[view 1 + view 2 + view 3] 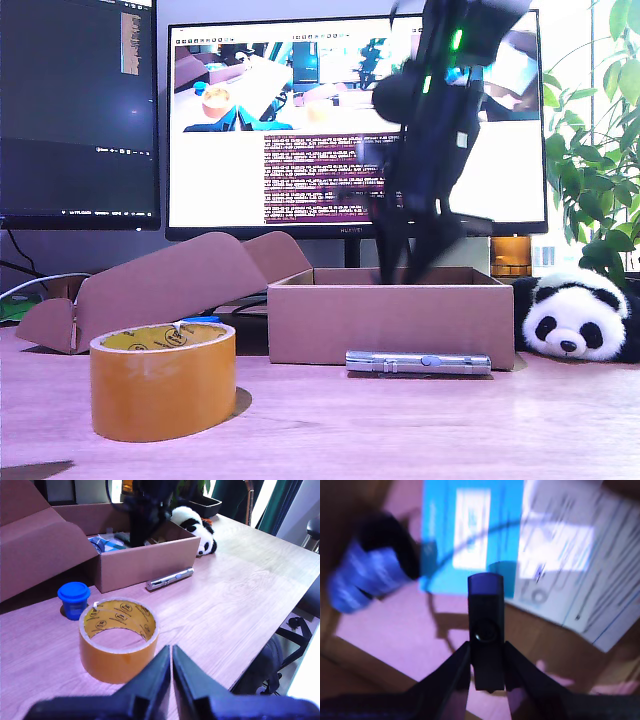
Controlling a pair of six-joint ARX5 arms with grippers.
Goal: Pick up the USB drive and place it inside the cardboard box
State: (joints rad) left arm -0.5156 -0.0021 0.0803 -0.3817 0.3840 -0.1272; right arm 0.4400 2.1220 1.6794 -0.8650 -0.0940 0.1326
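The black USB drive (pixel 486 630) is pinched between the fingers of my second gripper (pixel 487 666), which is shut on it. That gripper (pixel 410 265) reaches down into the brown cardboard box (pixel 390 325) in the exterior view, its fingertips hidden behind the box's front wall. Below the drive lie a blue card and printed papers on the box floor. My first gripper (pixel 171 652) is shut with nothing in it, low over the table just in front of the tape roll (pixel 119 637). The box (pixel 145 562) stands beyond that roll.
A silver pen-like tube (pixel 418 362) lies against the box's front. An orange tape roll (pixel 163 380) stands at the exterior view's left, with folded cardboard (pixel 150 285) behind it. A panda toy (pixel 575 320) sits at the exterior view's right. A blue cup (pixel 74 599) stands by the roll.
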